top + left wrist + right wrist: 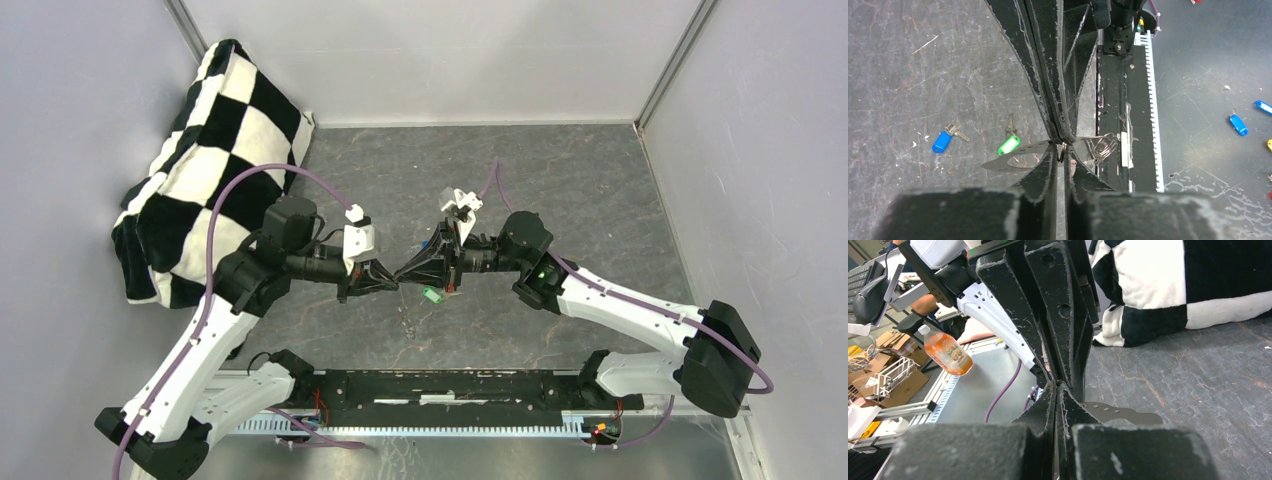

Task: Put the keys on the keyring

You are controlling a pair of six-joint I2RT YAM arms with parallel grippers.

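Note:
My left gripper (390, 283) and right gripper (404, 272) meet tip to tip above the middle of the table, both shut. In the left wrist view my left gripper (1062, 152) pinches a small metal ring, and the grey holed keyring (1010, 154) sticks out sideways from where the tips meet. In the right wrist view the keyring (1128, 415) juts out from behind my shut right gripper (1057, 388). The green key (1008, 145) and the blue key (942, 141) lie loose on the table; they also show in the top view, green (432, 294) and blue (427, 243).
A black-and-white checkered cushion (200, 170) leans in the far left corner. The black arm-base rail (450, 385) runs along the near edge. Blue tags (1238, 125) lie beyond the rail. Grey walls close in the left, back and right sides.

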